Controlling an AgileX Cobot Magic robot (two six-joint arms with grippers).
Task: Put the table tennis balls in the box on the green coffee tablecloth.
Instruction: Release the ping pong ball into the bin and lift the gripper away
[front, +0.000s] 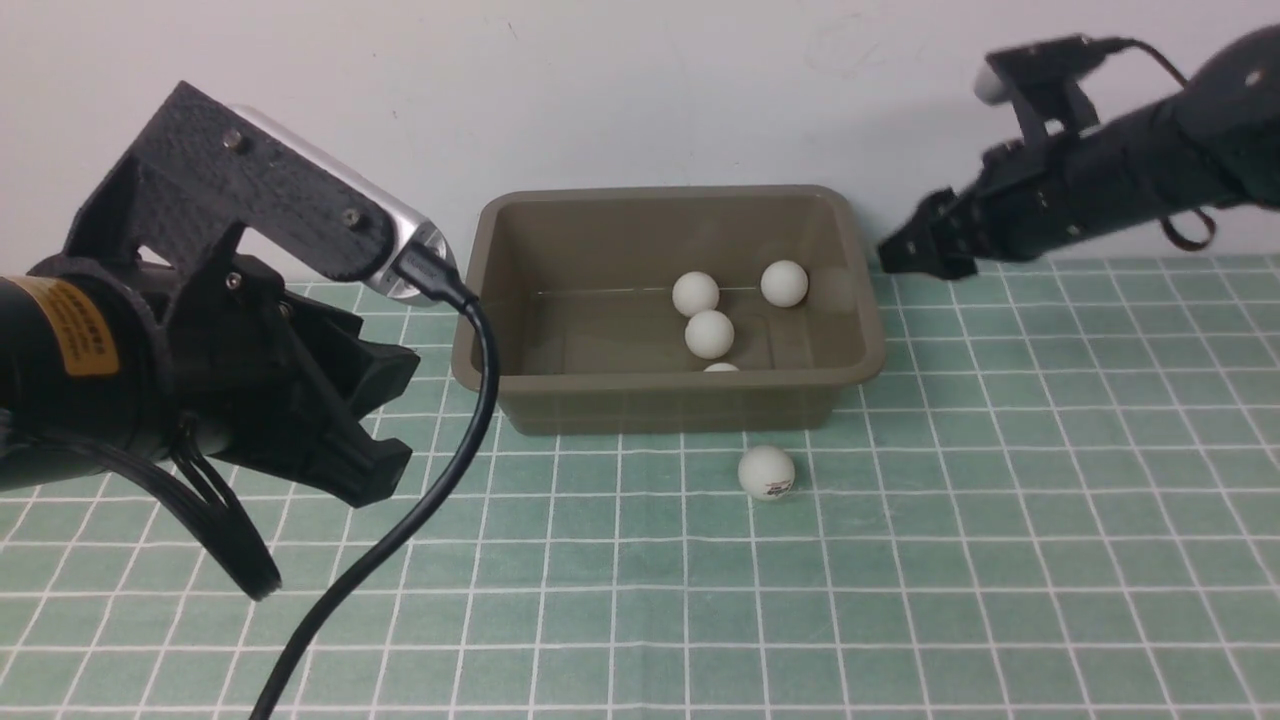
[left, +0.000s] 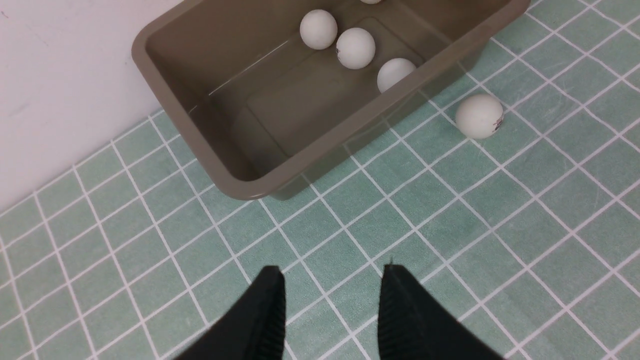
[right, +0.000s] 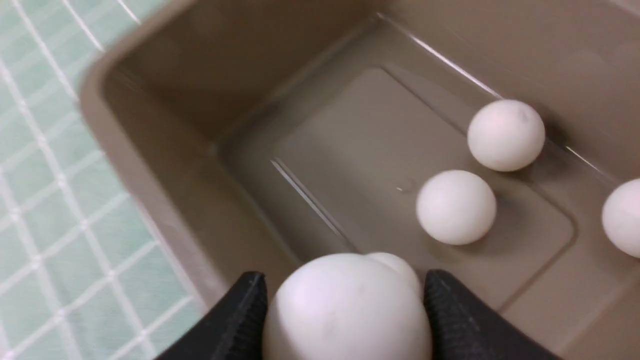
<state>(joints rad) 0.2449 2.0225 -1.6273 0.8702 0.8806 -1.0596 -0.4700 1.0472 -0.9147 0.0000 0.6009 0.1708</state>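
Note:
The olive-brown box stands on the green coffee tablecloth against the wall. Several table tennis balls lie in it, among them one near the back and another at mid floor. One more ball rests on the cloth just in front of the box, also seen from the left wrist. My right gripper hovers over the box's right end, shut on a ball that the front view hides. My left gripper is open and empty above the cloth, left of the box.
A white wall rises right behind the box. A black cable hangs from the left wrist camera and trails across the cloth at the front left. Grid cloth stretches to the right and front of the box.

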